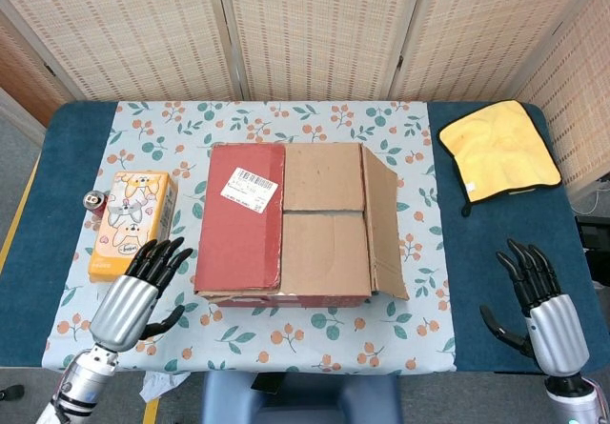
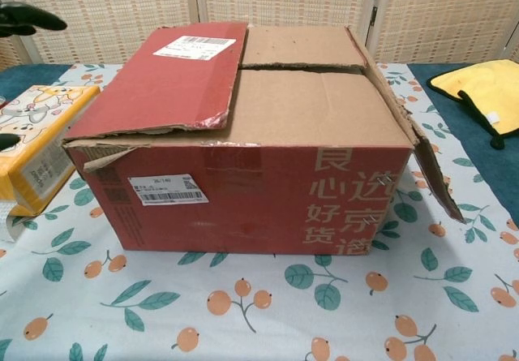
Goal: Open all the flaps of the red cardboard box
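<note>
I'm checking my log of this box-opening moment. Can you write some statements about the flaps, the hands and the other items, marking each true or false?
1. The red flap with the shipping label lies closed on the red cardboard box. True.
2. The left hand grips that flap. False: it hovers open beside the box.
3. The right hand holds nothing. True.
4. The yellow cloth lies on the box. False: it lies on the table, right of it.
</note>
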`<state>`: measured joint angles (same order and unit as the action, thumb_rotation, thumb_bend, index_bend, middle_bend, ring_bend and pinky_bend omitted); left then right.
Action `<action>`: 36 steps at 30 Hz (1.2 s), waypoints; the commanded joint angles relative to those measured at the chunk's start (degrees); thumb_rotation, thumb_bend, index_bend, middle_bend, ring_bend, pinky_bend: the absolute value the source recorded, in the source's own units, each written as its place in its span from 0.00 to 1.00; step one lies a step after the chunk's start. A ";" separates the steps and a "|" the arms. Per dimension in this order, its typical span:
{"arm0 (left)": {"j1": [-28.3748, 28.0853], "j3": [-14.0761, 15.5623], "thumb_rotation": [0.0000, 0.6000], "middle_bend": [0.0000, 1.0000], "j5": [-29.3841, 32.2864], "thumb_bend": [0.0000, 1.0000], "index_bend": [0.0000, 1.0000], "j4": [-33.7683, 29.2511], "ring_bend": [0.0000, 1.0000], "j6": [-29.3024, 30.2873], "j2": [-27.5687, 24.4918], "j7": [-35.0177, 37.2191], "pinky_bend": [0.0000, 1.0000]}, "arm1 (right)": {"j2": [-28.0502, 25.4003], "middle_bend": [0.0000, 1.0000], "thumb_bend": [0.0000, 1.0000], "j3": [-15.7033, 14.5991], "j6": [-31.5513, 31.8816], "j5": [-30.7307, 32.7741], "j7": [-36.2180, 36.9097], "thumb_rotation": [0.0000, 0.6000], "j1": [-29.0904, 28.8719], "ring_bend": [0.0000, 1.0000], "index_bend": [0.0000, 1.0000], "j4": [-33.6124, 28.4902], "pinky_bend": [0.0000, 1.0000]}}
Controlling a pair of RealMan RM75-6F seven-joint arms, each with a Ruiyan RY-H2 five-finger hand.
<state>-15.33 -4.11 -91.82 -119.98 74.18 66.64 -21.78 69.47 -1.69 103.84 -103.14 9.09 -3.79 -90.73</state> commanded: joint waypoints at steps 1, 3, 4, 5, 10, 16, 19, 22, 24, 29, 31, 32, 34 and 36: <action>-2.63 -2.24 1.00 0.05 7.10 0.38 0.00 -6.77 0.04 -3.15 3.49 -6.42 0.06 | -0.17 0.00 0.41 0.06 0.13 0.01 1.28 1.00 0.32 0.00 0.00 0.78 0.00; -3.70 -2.81 1.00 0.05 9.87 0.38 0.00 -8.18 0.04 -3.72 5.05 -10.34 0.06 | -0.23 0.00 0.41 0.23 -0.12 0.31 2.43 1.00 0.30 0.00 0.00 1.12 0.00; -4.06 -3.09 1.00 0.05 10.90 0.38 0.00 -8.43 0.04 -3.54 5.97 -12.08 0.06 | -0.28 0.00 0.41 0.30 -0.20 0.41 2.86 1.00 0.30 0.00 0.00 1.22 0.00; -4.32 -3.32 1.00 0.05 11.78 0.38 0.00 -8.52 0.04 -3.07 7.04 -14.04 0.06 | -0.32 0.00 0.41 0.38 -0.21 0.47 3.21 1.00 0.32 0.00 0.00 1.34 0.00; -5.67 -3.48 1.00 0.05 14.37 0.43 0.00 -8.40 0.04 -0.77 13.02 -22.99 0.05 | -0.50 0.00 0.41 0.63 0.03 0.75 5.28 1.00 0.67 0.00 0.00 2.11 0.00; -7.85 -4.10 1.00 0.05 17.04 0.43 0.00 -6.50 0.04 -0.48 17.19 -27.05 0.05 | -0.82 0.00 0.41 0.74 0.50 0.95 6.88 1.00 1.33 0.00 0.00 2.89 0.00; -8.80 -4.46 1.00 0.05 18.31 0.43 0.00 -5.40 0.04 -0.30 18.79 -28.10 0.05 | -0.99 0.00 0.41 0.86 0.76 0.92 7.47 1.00 1.58 0.00 0.00 3.14 0.00; -9.67 -5.01 1.00 0.05 18.19 0.43 0.00 -3.74 0.04 0.47 20.24 -29.19 0.05 | -1.11 0.00 0.41 0.80 0.70 0.97 7.99 1.00 1.80 0.00 0.00 3.46 0.00; -10.11 -5.19 1.00 0.05 18.64 0.43 0.00 -3.19 0.04 0.72 20.84 -29.38 0.05 | -1.19 0.00 0.41 0.89 0.81 1.14 8.46 1.00 1.98 0.00 0.00 3.72 0.00; -11.37 -5.59 1.00 0.05 20.03 0.43 0.00 -1.76 0.03 0.65 21.59 -30.18 0.05 | -1.45 0.00 0.41 1.37 0.98 1.62 9.51 1.00 2.17 0.00 0.00 4.07 0.00; -11.85 -5.49 1.00 0.05 20.43 0.43 0.00 -0.99 0.03 0.56 21.99 -30.34 0.05 | -1.63 0.00 0.41 1.59 1.06 1.83 10.02 1.00 2.24 0.00 0.00 4.15 0.00; -12.05 -5.45 1.00 0.05 20.65 0.43 0.00 -0.78 0.03 0.49 22.14 -30.32 0.05 | -1.70 0.00 0.41 1.69 1.12 1.95 10.27 1.00 2.28 0.00 0.00 4.20 0.00; -12.47 -5.50 1.00 0.05 20.98 0.43 0.00 -0.58 0.03 0.44 22.31 -30.16 0.05 | -1.76 0.00 0.41 1.85 1.17 2.27 10.84 1.00 2.42 0.00 0.00 4.51 0.00; -12.86 -5.53 1.00 0.05 20.92 0.43 0.00 -0.38 0.03 0.57 22.50 -30.10 0.05 | -1.74 0.00 0.41 1.89 0.87 2.62 11.44 1.00 2.47 0.00 0.00 4.91 0.00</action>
<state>-28.09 -9.64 -70.89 -120.43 74.71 89.06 -51.91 67.74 0.16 104.85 -100.69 20.32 -1.37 -86.00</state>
